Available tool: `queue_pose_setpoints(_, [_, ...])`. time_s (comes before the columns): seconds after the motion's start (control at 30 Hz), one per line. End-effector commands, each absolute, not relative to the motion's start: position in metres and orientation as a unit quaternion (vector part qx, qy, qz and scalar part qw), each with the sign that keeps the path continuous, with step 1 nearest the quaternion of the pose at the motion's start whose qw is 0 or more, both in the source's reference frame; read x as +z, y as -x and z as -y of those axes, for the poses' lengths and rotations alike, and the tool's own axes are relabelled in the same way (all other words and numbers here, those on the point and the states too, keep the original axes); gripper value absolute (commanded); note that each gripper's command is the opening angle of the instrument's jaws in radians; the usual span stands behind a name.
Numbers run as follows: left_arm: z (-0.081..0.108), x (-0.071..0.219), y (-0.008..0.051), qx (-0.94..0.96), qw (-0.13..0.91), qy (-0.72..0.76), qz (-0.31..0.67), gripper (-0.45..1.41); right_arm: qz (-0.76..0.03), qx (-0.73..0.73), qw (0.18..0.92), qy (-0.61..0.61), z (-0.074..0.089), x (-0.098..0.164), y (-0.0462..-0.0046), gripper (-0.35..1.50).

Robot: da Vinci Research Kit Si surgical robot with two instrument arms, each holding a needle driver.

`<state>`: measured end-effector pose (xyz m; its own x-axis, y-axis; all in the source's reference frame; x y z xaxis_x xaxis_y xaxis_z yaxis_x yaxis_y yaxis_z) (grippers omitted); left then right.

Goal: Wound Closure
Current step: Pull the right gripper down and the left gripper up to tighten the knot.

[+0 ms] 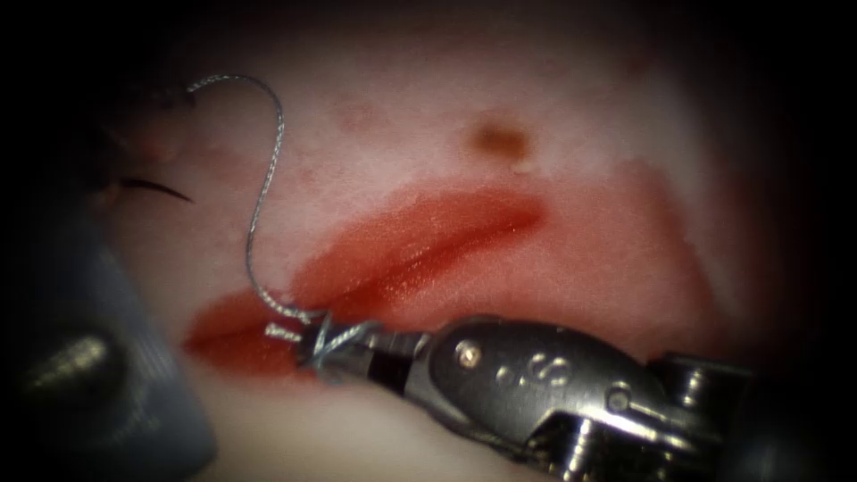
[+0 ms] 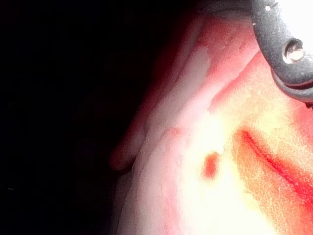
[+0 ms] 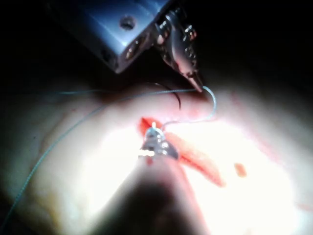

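Note:
The cut (image 1: 420, 259) runs slantwise across the tissue (image 1: 553, 116), with red fluid along it. My right tool (image 1: 303, 341) comes in from the lower right to the cut's left end. Its jaws are shut on a short thread end (image 1: 281, 332), and loops of thread are wound round them. From there the thread (image 1: 266, 170) rises and arcs left into shadow. In the right wrist view, the left tool (image 3: 197, 84) is shut on this thread (image 3: 211, 100) above the right tool (image 3: 154, 147). The dark curved needle (image 1: 156, 187) lies left of the cut, held by neither tool; whether it is in the tissue I cannot tell.
A brown spot (image 1: 500, 138) marks the tissue above the cut. A blurred grey body (image 1: 98, 357) stands at the lower left. A long run of thread (image 3: 58, 139) trails away over the tissue. A dark tool body (image 2: 286, 44) hangs over the tissue.

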<state>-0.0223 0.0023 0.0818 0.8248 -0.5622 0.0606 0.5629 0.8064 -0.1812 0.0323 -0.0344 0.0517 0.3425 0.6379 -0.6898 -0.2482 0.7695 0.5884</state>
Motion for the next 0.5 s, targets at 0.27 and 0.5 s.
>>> queue_pose_setpoints(0.27, [-0.0033, 0.0814, 0.0225, -0.300, 0.949, 0.097, 0.004, -0.45, -0.504, 0.277, 0.795, -0.194, 0.0337, 0.0513, -0.0334, -0.35])
queue_pose_setpoints(0.5, [-0.0034, 0.0813, 0.0226, -0.304, 0.948, 0.093, 0.006, -0.45, -0.504, 0.277, 0.795, -0.194, 0.0337, 0.0513, -0.0335, -0.35])
